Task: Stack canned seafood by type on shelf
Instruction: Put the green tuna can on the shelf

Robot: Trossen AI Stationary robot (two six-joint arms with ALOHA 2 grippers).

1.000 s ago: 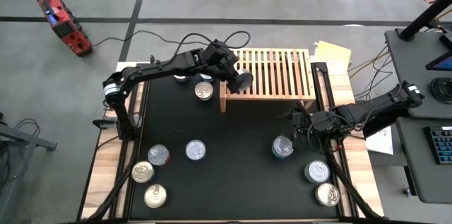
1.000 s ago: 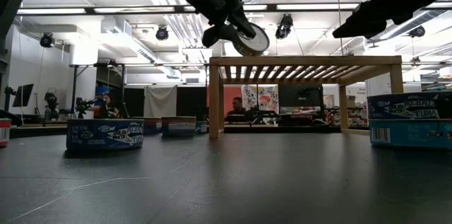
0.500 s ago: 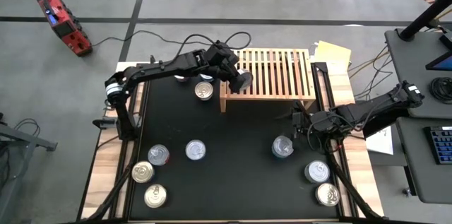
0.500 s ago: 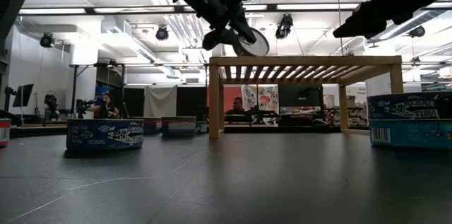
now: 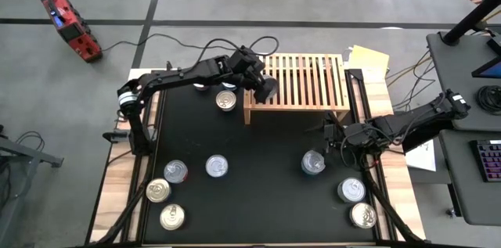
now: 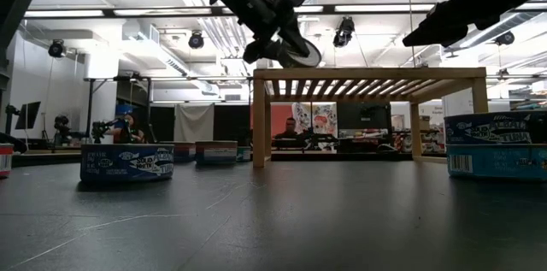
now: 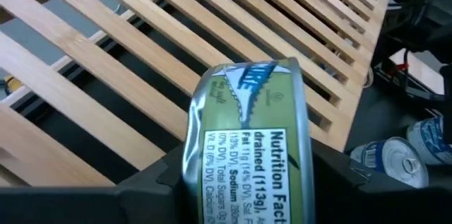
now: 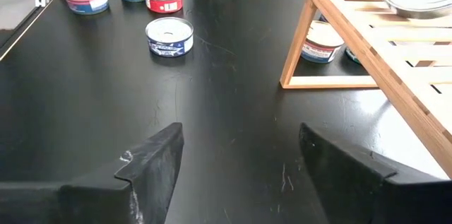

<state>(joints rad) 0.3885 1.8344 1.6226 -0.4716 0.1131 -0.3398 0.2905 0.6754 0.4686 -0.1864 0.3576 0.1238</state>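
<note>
Nearest the table's front edge, tins lie scattered on the black mat (image 5: 258, 193): three at seven o'clock, two at five o'clock. Right gripper (image 5: 333, 134) hovers at four o'clock, fingers (image 8: 152, 157) spread, holding nothing, just beside a blue-labelled tin (image 5: 313, 162). Farther back, at twelve o'clock, the left gripper (image 5: 264, 88) grips a gold-labelled can (image 7: 247, 146) on edge, tilted, over the left end of the wooden shelf (image 5: 309, 84). More tins (image 5: 226, 100) sit at eleven o'clock beside the shelf.
</note>
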